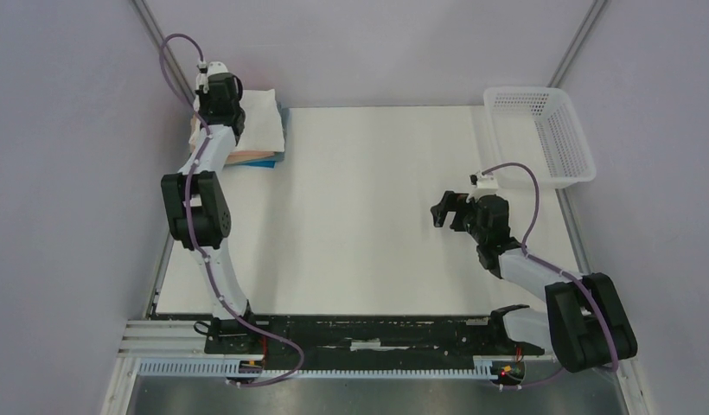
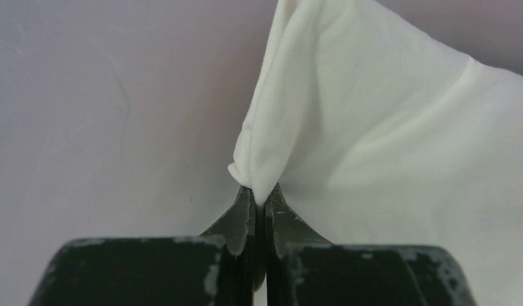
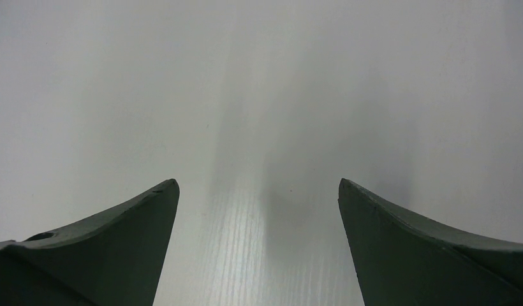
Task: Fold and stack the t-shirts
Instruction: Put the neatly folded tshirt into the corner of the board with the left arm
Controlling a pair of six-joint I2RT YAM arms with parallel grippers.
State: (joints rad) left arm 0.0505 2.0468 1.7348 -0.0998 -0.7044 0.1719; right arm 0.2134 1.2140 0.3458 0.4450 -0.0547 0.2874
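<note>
A folded white t-shirt [image 1: 263, 119] lies on top of a stack at the table's far left corner. Salmon-pink [image 1: 240, 157] and blue [image 1: 266, 162] shirt edges show under it; a tan edge [image 1: 194, 126] peeks out on the left. My left gripper [image 1: 214, 97] is over the stack's far left part and is shut on a pinched corner of the white t-shirt [image 2: 348, 115], with the cloth rising from between its fingertips [image 2: 245, 210]. My right gripper [image 1: 441, 213] is open and empty above the bare table at the right; its fingers [image 3: 144, 210] stand wide apart.
A white plastic mesh basket [image 1: 541, 134] stands at the far right edge of the white table [image 1: 368, 199]. Pale lavender walls close in the left, back and right sides. A black rail with the arm bases runs along the near edge.
</note>
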